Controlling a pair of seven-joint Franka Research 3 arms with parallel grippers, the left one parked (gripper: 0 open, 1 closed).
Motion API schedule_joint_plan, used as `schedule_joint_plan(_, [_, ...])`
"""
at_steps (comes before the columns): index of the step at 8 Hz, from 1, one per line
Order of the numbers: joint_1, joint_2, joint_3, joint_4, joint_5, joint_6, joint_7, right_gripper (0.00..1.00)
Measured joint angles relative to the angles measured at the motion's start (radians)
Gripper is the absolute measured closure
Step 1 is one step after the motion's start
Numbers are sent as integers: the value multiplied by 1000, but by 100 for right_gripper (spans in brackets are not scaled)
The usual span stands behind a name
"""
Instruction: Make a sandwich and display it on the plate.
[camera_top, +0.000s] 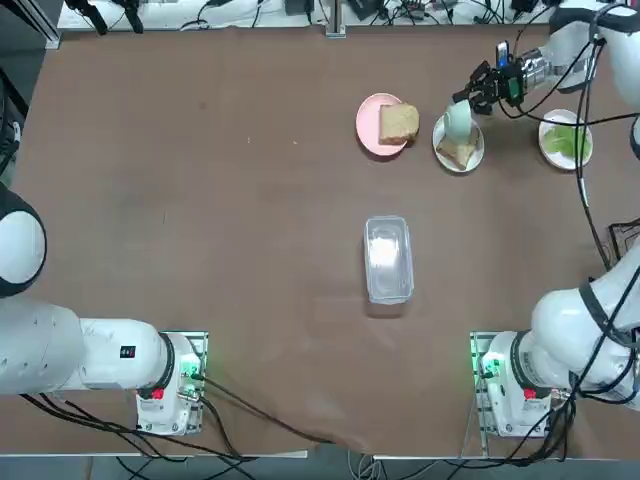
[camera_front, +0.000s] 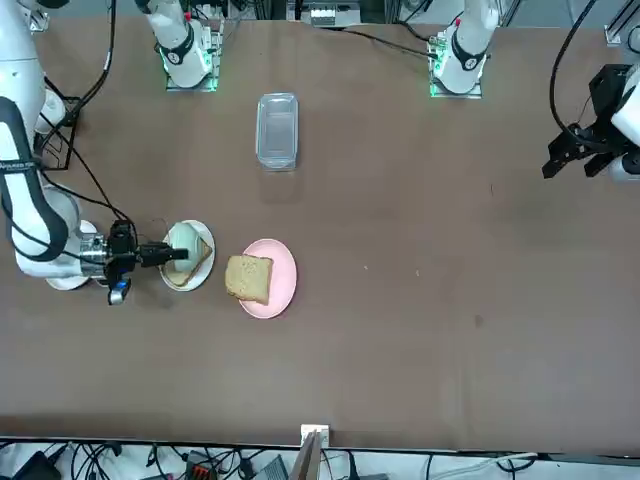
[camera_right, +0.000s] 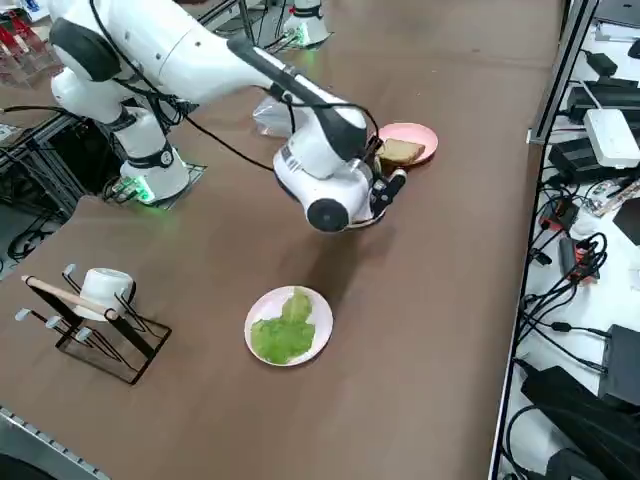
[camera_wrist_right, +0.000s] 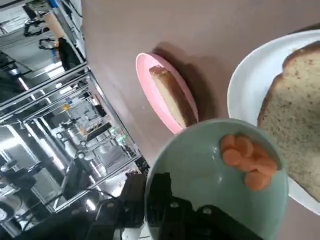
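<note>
My right gripper (camera_wrist_right: 146, 186) pinches the bowl (camera_wrist_right: 200, 165), tilted beside the bread (camera_wrist_right: 300, 115) on its white plate (camera_wrist_right: 250, 85); tipping too fast or off-centre could spill carrots (camera_wrist_right: 257, 180) onto the table (camera_top: 250, 200).

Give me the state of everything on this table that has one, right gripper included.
Right gripper: shut on the bowl's rim
Green bowl: held, tilted
Orange slices: in the bowl
Bread slice: on the white plate
Other bread slice: on the pink plate
Lettuce: on the second white plate
Plastic container: lid unclear
</note>
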Motion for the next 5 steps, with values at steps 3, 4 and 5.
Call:
schedule_joint_plan(3, [-30, 28, 0, 0, 5, -24, -68, 95])
schedule_joint_plan(4, [-36, 38, 0, 0, 28, -34, -94, 95])
schedule_joint_plan(5, [-42, 45, 0, 0, 60, -48, -120, 95])
